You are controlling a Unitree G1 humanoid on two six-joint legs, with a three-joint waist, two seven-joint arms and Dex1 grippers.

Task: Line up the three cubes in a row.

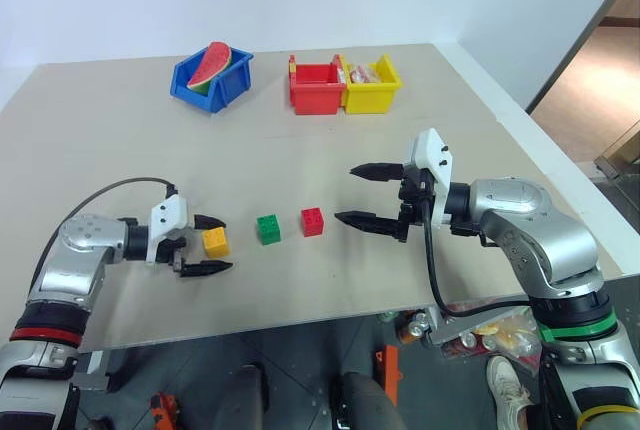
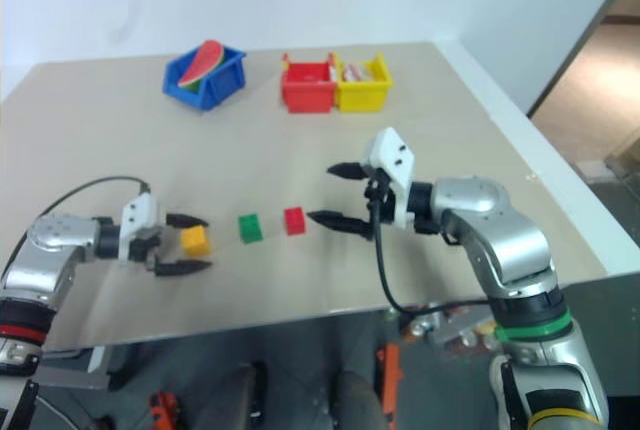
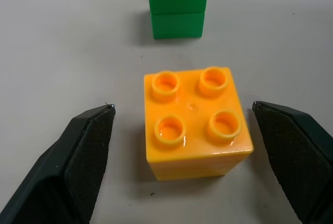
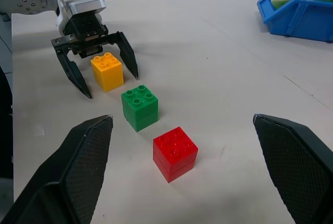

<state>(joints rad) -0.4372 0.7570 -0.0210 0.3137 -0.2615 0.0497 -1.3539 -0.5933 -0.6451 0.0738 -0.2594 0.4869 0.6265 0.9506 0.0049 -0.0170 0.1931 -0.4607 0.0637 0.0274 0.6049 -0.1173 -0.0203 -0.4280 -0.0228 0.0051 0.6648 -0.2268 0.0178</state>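
The yellow-orange cube (image 3: 195, 122) is seen standing on the table (image 1: 120, 130) between the spread fingers of the left gripper (image 1: 211, 245), with a gap on either side and no contact. The green cube (image 1: 268, 229) is found just beyond that gripper's fingertips, and the red cube (image 1: 312, 221) just beside the green one, the three forming a row. The right gripper (image 1: 365, 194) is held wide apart, empty, near the red cube and above the table
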